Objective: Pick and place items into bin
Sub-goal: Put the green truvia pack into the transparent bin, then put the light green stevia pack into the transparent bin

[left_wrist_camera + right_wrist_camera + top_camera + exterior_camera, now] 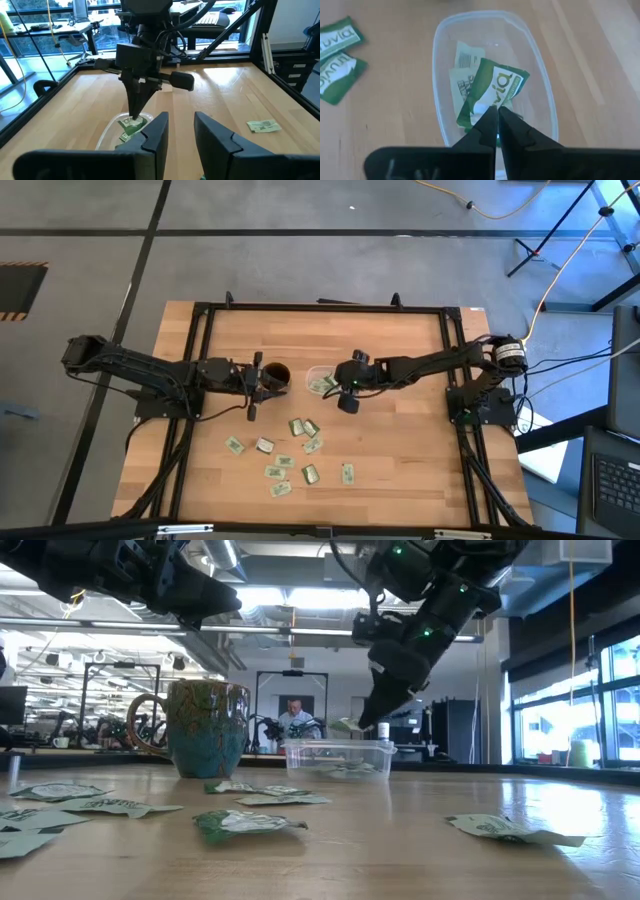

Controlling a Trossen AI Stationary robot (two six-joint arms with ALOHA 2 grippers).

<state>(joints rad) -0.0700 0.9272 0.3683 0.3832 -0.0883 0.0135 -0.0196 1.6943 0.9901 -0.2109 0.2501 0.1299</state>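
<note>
The right gripper (497,112) pinches a crumpled green-and-white packet (495,87) just above the clear shallow bin (540,80), while the left gripper (181,131) waits part-open beside that bin.

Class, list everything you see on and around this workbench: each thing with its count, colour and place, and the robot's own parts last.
Held packet: one, green and white, above the bin.
Packets in bin: at least two, green and white.
Loose packets: about ten, green and white, on the table's near half.
Bin: one, clear, mid-table.
Mug: one, brown and teal, beside the bin.
Table: one, pale wood.
Person: one, in the room beyond.
Left gripper: open, by the mug.
Right gripper: pinching the held packet.
</note>
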